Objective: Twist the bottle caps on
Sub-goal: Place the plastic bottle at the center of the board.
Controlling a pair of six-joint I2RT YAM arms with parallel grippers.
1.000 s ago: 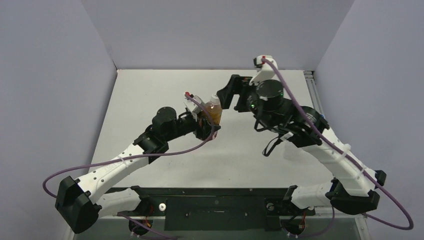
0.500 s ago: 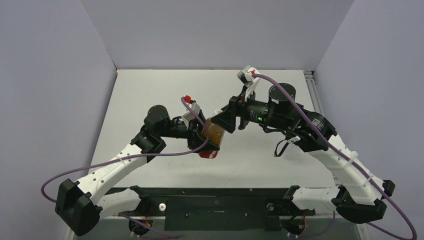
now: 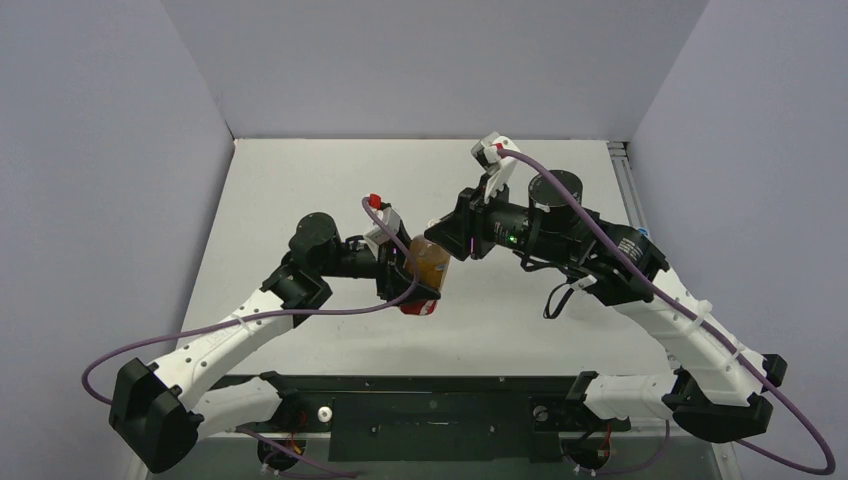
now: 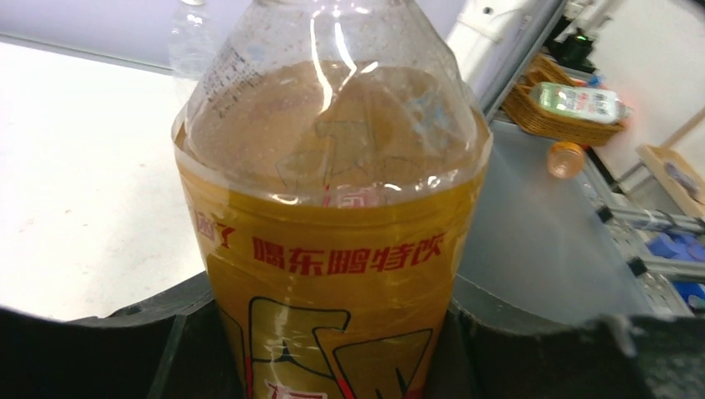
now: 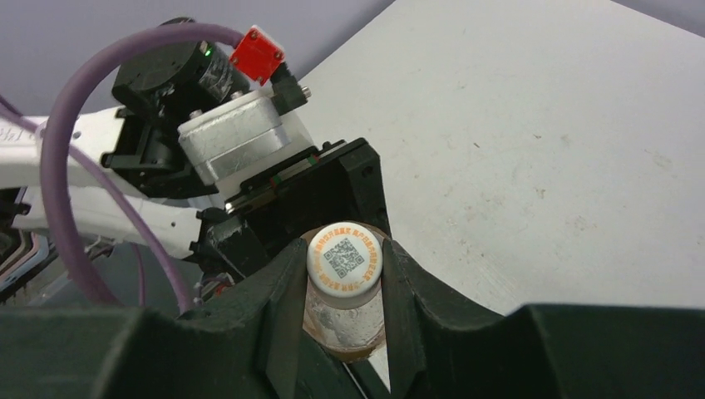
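The amber bottle (image 3: 430, 263) with a yellow label is held off the table, tilted toward the right arm. My left gripper (image 3: 414, 282) is shut on its labelled body (image 4: 332, 266), and its fingers (image 4: 179, 349) press both sides. A white bottle cap (image 5: 344, 259) printed with a code sits on the bottle's neck. My right gripper (image 5: 343, 249) is shut on that cap from both sides; in the top view it (image 3: 441, 236) meets the bottle's top. A clear bottle (image 4: 189, 41) stands on the table behind, mostly hidden.
The white table (image 3: 300, 180) is enclosed by grey walls on three sides. Its right edge has a metal rail (image 3: 622, 170). Past that edge, in the left wrist view, a basket (image 4: 574, 108) holds other bottles.
My right gripper swung in from the back onto the bottle's top and closed on the cap. The left arm drew the bottle nearer and tilted it.
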